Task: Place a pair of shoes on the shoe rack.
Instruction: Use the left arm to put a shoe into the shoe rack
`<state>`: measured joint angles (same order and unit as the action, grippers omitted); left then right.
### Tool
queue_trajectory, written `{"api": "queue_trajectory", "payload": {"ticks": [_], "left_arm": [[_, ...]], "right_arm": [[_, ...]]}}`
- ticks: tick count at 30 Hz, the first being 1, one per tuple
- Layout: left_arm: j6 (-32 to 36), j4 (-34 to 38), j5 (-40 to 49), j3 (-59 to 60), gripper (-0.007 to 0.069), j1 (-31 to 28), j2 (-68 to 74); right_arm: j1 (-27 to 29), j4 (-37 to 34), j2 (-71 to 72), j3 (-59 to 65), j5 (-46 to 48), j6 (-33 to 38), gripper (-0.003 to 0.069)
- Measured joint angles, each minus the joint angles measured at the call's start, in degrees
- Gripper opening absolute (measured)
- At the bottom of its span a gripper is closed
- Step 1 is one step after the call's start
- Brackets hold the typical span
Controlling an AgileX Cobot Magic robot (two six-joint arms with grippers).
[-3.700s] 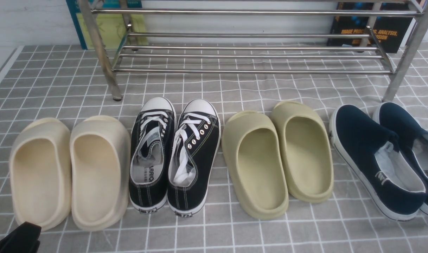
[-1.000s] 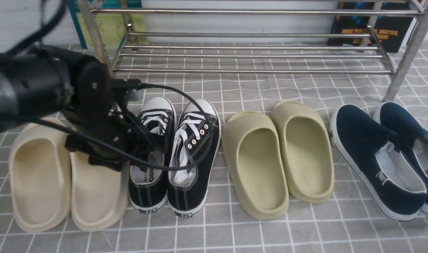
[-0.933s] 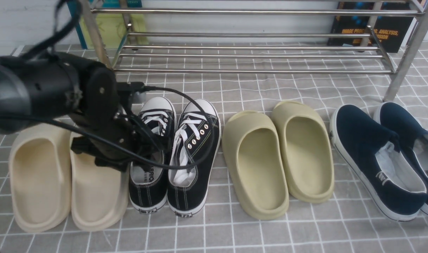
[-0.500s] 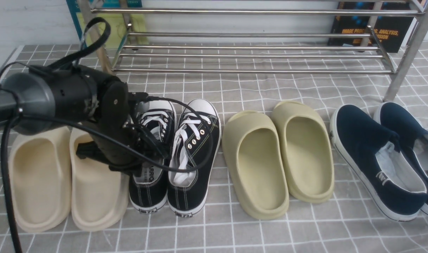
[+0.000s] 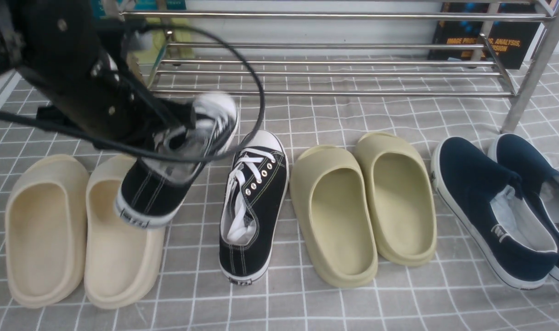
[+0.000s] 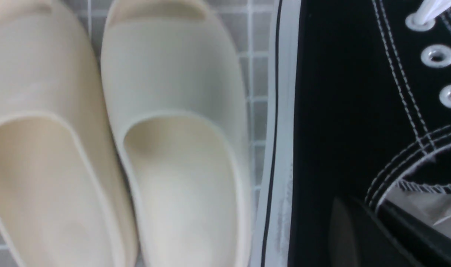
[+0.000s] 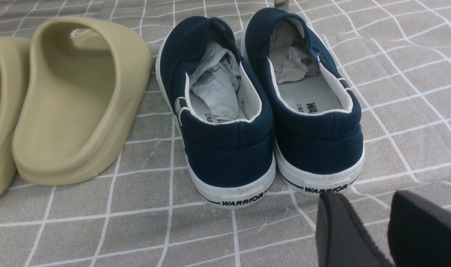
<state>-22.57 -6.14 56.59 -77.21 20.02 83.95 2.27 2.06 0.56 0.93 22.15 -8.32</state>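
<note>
One black canvas sneaker (image 5: 143, 195) with a white toe cap hangs tilted above the cloth, its heel over the inner beige slipper. My left gripper (image 5: 169, 138) is shut on this sneaker's side wall. In the left wrist view one finger (image 6: 349, 231) lies outside the black canvas (image 6: 340, 111) and the other reaches inside the collar. The second sneaker (image 5: 254, 202) of the pair of shoes stands on the cloth, toe toward the shoe rack (image 5: 330, 73), a steel-tube frame at the back. My right gripper (image 7: 373, 230) hovers open on the near side of the navy slip-ons, holding nothing.
Two beige foam slippers (image 5: 45, 230) lie at the left. Two olive slippers (image 5: 334, 216) are right of the standing sneaker. Navy slip-ons (image 5: 490, 211) (image 7: 225, 122) sit at the far right. Books (image 5: 486, 41) lean against the wall behind the rack.
My left arm came in over the left sneaker, shut on its side and lifted it up and back, toe toward the rack. The beige slippers shifted a little leftward.
</note>
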Motion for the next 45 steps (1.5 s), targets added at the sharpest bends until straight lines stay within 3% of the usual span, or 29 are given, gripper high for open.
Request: {"api": "queue_trajectory", "payload": {"ticks": [8, 12, 20, 23, 39, 45], "left_arm": [[-2.83, 1.71, -1.53, -2.36, -0.0013, -0.78, 0.0], [-4.14, 7.46, -6.02, -2.36, -0.0013, -4.63, 0.46], [6.19, 22.62, -12.85, -2.61, -0.0013, -10.02, 6.93], [8.06, 24.94, -15.42, -2.61, -0.0013, -10.65, 9.64], [11.06, 26.63, -32.18, -3.1, -0.0013, -13.51, 18.81], [13.93, 26.68, -30.64, -8.88, -0.0013, -13.51, 23.08]], "right_arm": [[0.0, 0.0, 0.0, 0.0, 0.0, 0.0, 0.0239], [0.0, 0.0, 0.0, 0.0, 0.0, 0.0, 0.0239], [0.0, 0.0, 0.0, 0.0, 0.0, 0.0, 0.0239], [0.0, 0.0, 0.0, 0.0, 0.0, 0.0, 0.0239], [0.0, 0.0, 0.0, 0.0, 0.0, 0.0, 0.0239], [0.0, 0.0, 0.0, 0.0, 0.0, 0.0, 0.0239]]}}
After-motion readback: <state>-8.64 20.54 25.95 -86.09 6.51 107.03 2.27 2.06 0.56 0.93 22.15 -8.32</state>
